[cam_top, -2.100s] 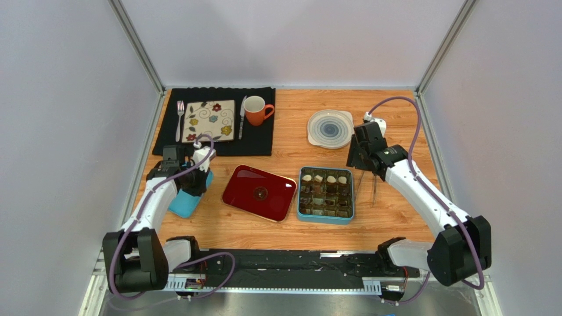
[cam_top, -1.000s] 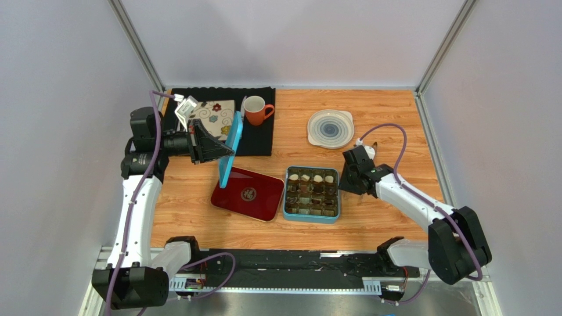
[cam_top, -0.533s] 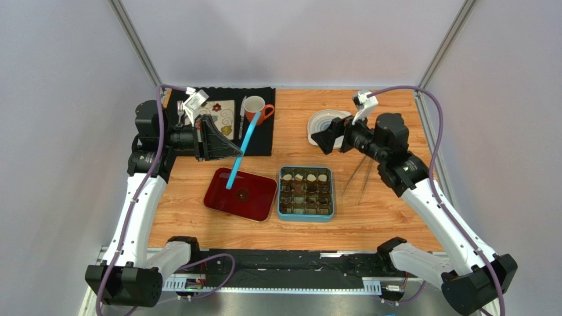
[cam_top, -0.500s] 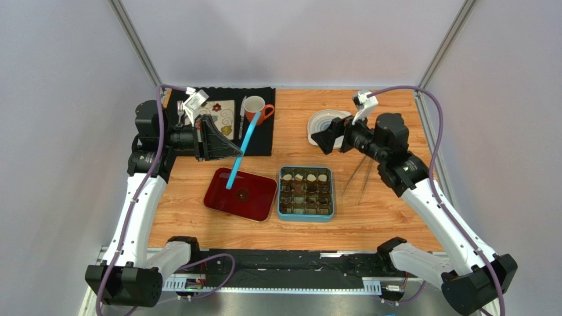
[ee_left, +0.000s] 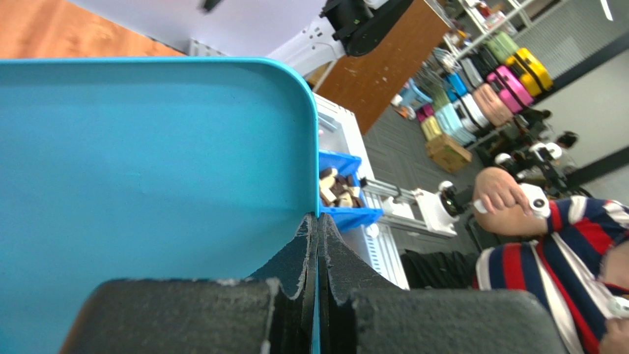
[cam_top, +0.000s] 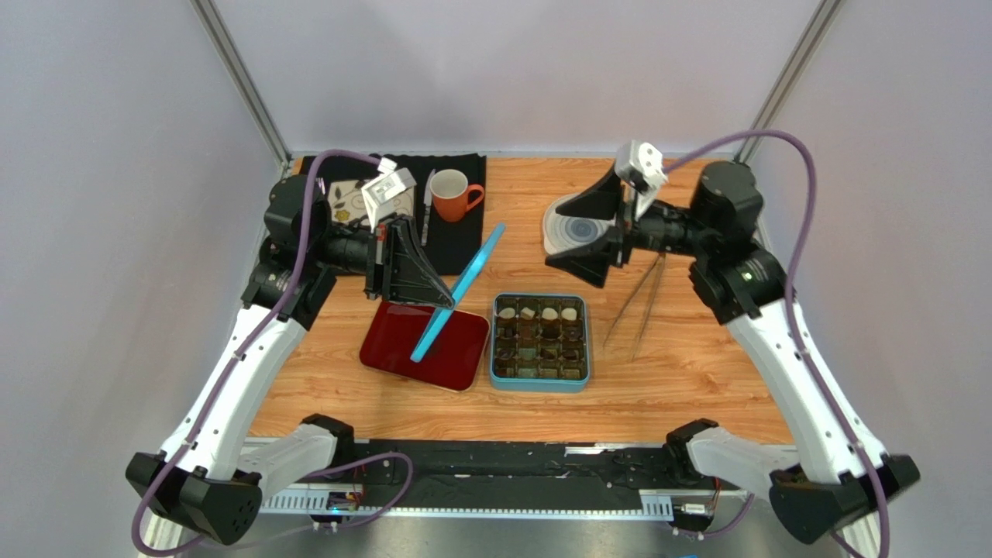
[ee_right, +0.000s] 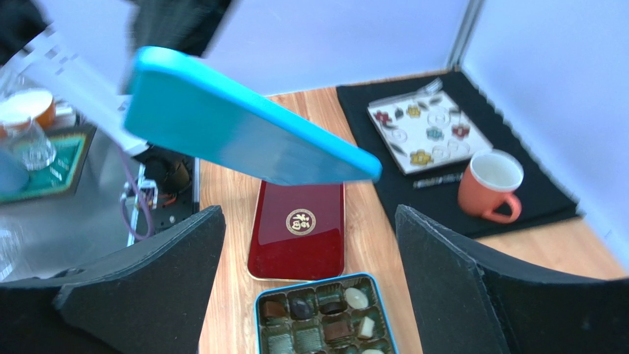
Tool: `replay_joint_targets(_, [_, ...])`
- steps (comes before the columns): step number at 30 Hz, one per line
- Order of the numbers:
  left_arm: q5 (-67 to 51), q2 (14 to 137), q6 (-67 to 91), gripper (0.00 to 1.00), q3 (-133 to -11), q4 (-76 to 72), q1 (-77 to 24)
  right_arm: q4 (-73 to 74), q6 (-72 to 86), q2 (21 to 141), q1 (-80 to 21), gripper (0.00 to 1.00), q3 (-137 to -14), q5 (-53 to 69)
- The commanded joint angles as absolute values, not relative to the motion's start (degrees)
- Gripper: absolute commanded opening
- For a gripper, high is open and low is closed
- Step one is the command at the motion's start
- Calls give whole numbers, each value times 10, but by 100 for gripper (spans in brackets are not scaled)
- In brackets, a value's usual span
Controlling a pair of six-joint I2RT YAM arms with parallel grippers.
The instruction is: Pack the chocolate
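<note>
Nearest the arm bases, a shallow teal rectangular tin box [cam_top: 539, 381] sits flat on the wooden table [cam_top: 675, 360]. The chocolate [cam_top: 539, 338] is in this box, bite-sized pieces each in its own cell of a brown gridded insert. Most pieces are dark brown, while the far row holds several cream-white ones. The right wrist view shows a pale oval and a dark round one among squarer shapes.

Just left of the box lies a glossy dark-red rectangular tray [cam_top: 396, 340] with a small gold emblem.

Above that tray, the left gripper [cam_top: 446, 302] has its fingers pressed together on the edge of a flat teal tin lid [cam_top: 461, 288]. The lid hangs tilted in the air, its low end over the red tray and its high end pointing away.

The right gripper [cam_top: 568, 238] hovers beyond the box with its fingers spread wide and nothing between them. It hangs in front of a white round plastic lid [cam_top: 573, 233] (partly hidden).

Farthest back on the left, a black cloth mat [cam_top: 466, 242] carries an orange ceramic mug [cam_top: 454, 194] and a square flower-patterned plate [ee_right: 428, 133].
</note>
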State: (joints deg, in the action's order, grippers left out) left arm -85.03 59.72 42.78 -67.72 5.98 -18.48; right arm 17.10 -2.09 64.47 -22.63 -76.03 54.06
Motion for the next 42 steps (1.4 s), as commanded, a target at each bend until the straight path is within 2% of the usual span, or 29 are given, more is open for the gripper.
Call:
replay_joint_targets(1, [-1013, 604, 470, 2, -669, 29, -221, 231, -142, 568, -227, 90, -765, 615])
replay_joint_targets(9, [-1013, 627, 486, 0, -679, 27, -268, 226, -165, 585, -228, 89, -774, 714])
replay_joint_targets(16, [-1013, 625, 490, 0, -677, 26, -294, 225, -167, 641, -236, 88, -782, 737])
replay_joint_targets(29, [-1013, 630, 497, 0, -694, 25, -313, 201, -149, 724, -323, 83, -780, 762])
replay_joint_targets(32, [-1013, 633, 496, 0, -695, 25, -314, 200, -142, 725, -326, 76, -772, 781])
replay_joint_targets(35, [-1013, 634, 508, 0, -690, 3, -314, 212, -141, 719, -326, 58, -764, 789])
replay_joint_targets(36, [-1014, 635, 512, 0, -690, 3, -314, 218, -144, 715, -326, 44, -763, 792])
replay_joint_targets(38, [-1013, 637, 513, 0, -694, -15, -314, 238, -156, 712, -325, 28, -762, 799])
replay_joint_targets(39, [-1014, 639, 516, 0, -703, -17, -314, 239, -155, 708, -325, 14, -758, 800])
replay_joint_targets(42, [-1013, 649, 529, 0, -716, -35, -314, 240, -146, 702, -326, 0, -751, 795])
